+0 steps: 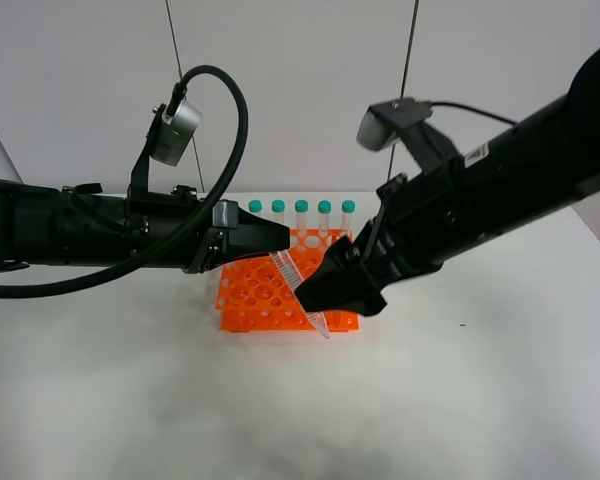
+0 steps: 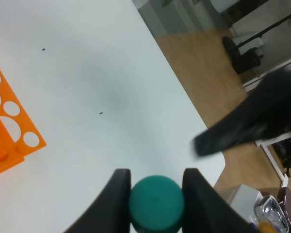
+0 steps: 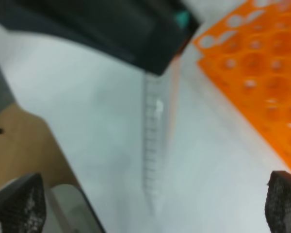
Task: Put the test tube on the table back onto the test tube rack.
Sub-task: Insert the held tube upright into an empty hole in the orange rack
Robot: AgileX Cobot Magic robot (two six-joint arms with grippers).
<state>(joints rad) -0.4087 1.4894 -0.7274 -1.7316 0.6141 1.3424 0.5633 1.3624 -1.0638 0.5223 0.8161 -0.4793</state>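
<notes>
My left gripper (image 1: 280, 243) is shut on the teal cap (image 2: 156, 204) of the test tube (image 1: 298, 290). The clear tube hangs tilted, its pointed tip low at the front right corner of the orange test tube rack (image 1: 255, 295). In the left wrist view the cap sits between the two fingers (image 2: 117, 201). My right gripper (image 1: 345, 285) is open, right beside the tube's lower part. In the right wrist view the tube (image 3: 155, 145) lies between the wide-apart fingertips (image 3: 17, 204), apart from both, below the black left gripper (image 3: 111, 29).
Several teal-capped tubes (image 1: 302, 212) stand upright in the rack's back row. The rack also shows in both wrist views (image 2: 9, 126) (image 3: 262, 63). The white table (image 1: 430, 400) spreads in front and to the right. Its edge and the floor beyond (image 2: 208, 63) show in the left wrist view.
</notes>
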